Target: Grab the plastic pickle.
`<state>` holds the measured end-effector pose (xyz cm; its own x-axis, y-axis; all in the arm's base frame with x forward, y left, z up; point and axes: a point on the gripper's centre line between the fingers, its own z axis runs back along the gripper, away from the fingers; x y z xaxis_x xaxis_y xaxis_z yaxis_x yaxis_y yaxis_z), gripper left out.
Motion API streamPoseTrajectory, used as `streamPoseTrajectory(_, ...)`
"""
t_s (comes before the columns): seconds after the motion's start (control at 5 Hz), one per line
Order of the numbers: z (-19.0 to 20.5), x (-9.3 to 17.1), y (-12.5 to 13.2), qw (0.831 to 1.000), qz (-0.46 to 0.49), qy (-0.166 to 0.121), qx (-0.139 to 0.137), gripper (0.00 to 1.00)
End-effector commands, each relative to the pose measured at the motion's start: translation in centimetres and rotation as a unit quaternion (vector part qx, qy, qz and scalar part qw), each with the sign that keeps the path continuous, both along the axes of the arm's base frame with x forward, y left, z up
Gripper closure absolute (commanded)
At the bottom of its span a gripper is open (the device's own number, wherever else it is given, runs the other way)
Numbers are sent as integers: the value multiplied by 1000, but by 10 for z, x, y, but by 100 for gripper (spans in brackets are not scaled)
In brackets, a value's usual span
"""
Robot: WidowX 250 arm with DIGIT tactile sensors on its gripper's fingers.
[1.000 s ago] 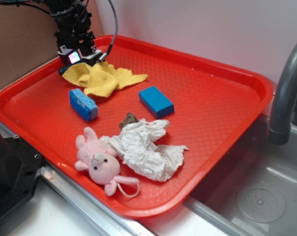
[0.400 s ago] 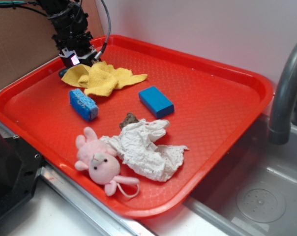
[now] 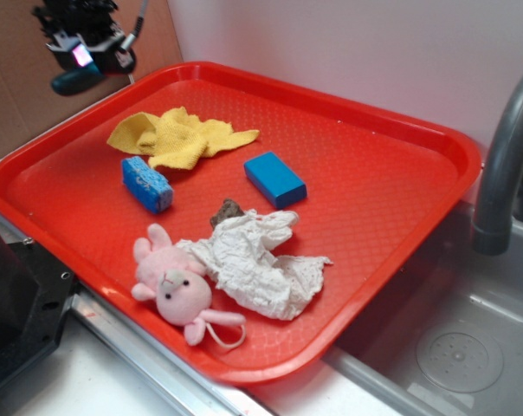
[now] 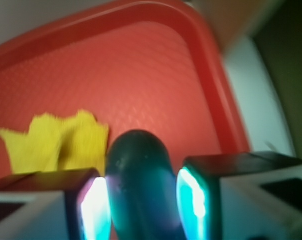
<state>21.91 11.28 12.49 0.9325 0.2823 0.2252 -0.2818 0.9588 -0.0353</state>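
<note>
My gripper [image 3: 81, 62] is at the far left corner, raised above the red tray [image 3: 383, 182], and is shut on the plastic pickle [image 3: 73, 81]. The dark green pickle sticks out below and to the left of the fingers. In the wrist view the pickle [image 4: 140, 185] sits upright between the two lit pads [image 4: 96, 210], clamped on both sides, with my gripper [image 4: 143, 207] above the tray's corner [image 4: 211, 75]. The yellow cloth [image 4: 51, 142] lies below and to the right in the exterior view.
On the tray lie a yellow cloth [image 3: 179, 136], a blue sponge [image 3: 146, 183], a blue rectangular block [image 3: 274, 178], a small brown lump [image 3: 228, 211], a white crumpled cloth [image 3: 257, 263] and a pink plush bunny [image 3: 177, 290]. A grey faucet [image 3: 504, 165] and sink [image 3: 452, 347] are at the right.
My gripper has risen from beside the yellow cloth and moved left and up, carrying the pickle clear of the tray. The cloth stays where it was.
</note>
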Motion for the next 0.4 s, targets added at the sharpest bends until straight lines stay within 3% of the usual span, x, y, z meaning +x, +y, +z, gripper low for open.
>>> streamPoseTrajectory(0.0,95,-16,-42,1000,2,5,-10,100)
streamPoseTrajectory(0.2,95,-15,-50,997,-45,59,-18,100)
